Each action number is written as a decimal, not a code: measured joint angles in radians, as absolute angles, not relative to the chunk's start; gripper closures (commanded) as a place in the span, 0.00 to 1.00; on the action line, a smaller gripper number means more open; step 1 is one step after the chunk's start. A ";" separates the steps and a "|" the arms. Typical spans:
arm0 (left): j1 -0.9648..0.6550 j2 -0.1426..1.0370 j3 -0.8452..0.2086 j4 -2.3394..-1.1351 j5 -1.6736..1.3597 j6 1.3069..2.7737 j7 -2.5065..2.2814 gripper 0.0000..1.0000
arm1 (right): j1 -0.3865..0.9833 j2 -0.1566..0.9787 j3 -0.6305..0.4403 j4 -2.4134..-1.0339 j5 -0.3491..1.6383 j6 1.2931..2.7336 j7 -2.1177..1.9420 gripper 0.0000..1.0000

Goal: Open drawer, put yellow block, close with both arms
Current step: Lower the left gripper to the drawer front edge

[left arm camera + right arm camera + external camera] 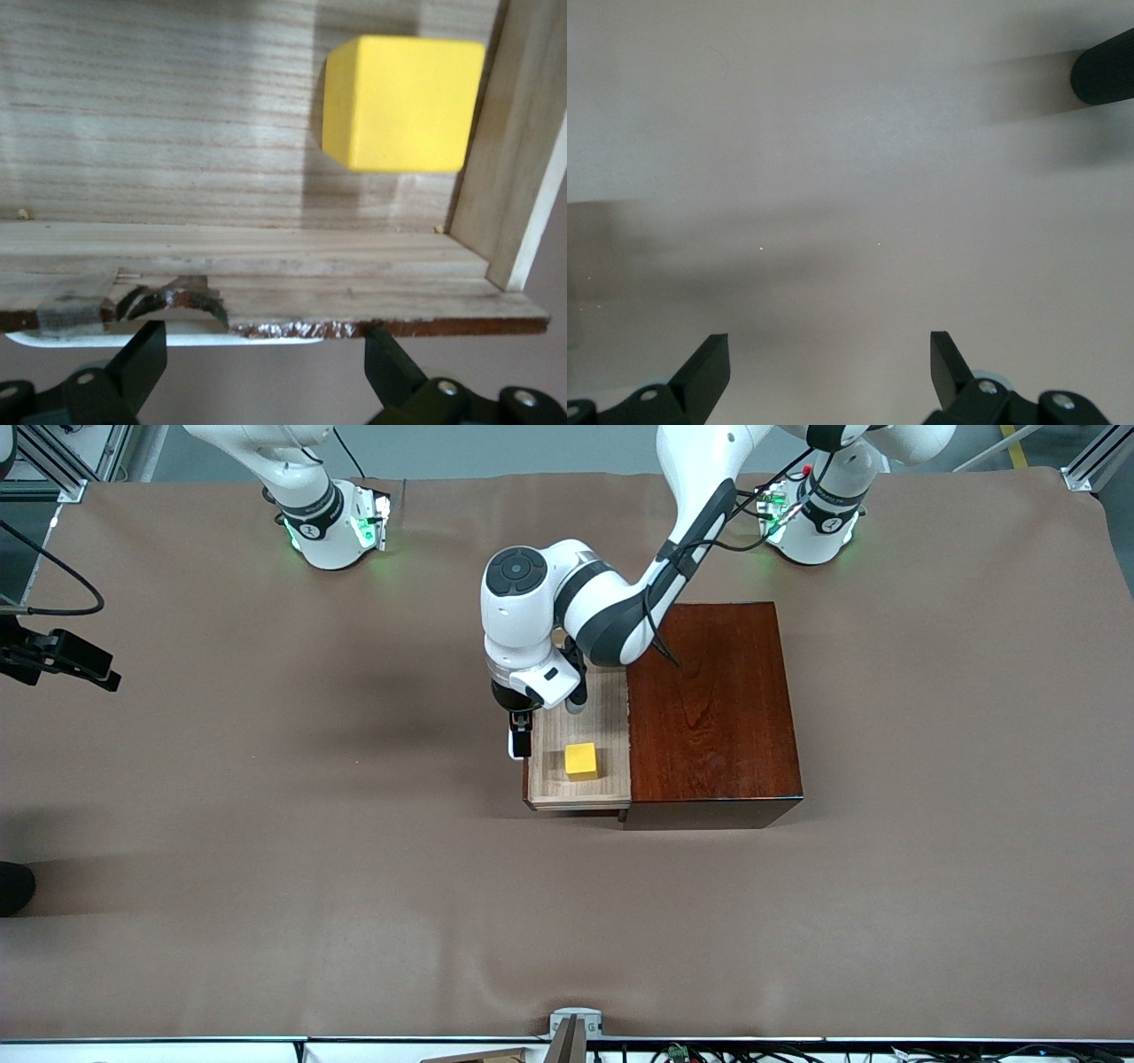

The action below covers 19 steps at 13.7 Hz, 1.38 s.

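The drawer (576, 731) stands pulled out of the dark mahogany box (713, 704), toward the right arm's end of the table. The yellow block (580, 760) lies in its light-wood tray (177, 115), near the corner closest to the front camera; the left wrist view also shows the yellow block (403, 104). My left gripper (520, 737) hangs open over the drawer's front edge (372, 328), fingers (142, 363) spread over the white handle (266, 338), gripping nothing. My right gripper (830, 350) is open over bare cloth, at the left edge of the front view.
The brown cloth (266, 824) covers the whole table. My black right gripper juts in at the right arm's end, and a dark rounded thing (13, 886) sits nearer the front camera there. A black rod end (1107, 75) shows in the right wrist view.
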<state>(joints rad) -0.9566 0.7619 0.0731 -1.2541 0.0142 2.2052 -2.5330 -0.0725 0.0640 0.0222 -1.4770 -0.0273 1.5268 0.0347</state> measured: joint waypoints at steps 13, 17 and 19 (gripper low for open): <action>-0.993 0.792 0.070 -1.246 0.014 2.175 -2.445 0.00 | -0.073 0.063 0.022 -1.471 -0.027 1.530 0.035 0.00; -0.989 0.792 0.070 -1.228 0.013 2.093 -2.452 0.00 | -0.073 0.063 0.022 -1.471 -0.027 1.530 0.035 0.00; -0.989 0.792 0.072 -1.218 0.012 2.069 -2.459 0.00 | -0.073 0.063 0.022 -1.471 -0.027 1.530 0.035 0.00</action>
<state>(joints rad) -0.9894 0.7917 0.0716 -1.2185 0.0125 2.0690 -2.4587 -0.0728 0.0630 0.0216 -1.4708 -0.0273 1.5295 0.0349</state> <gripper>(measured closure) 0.000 0.000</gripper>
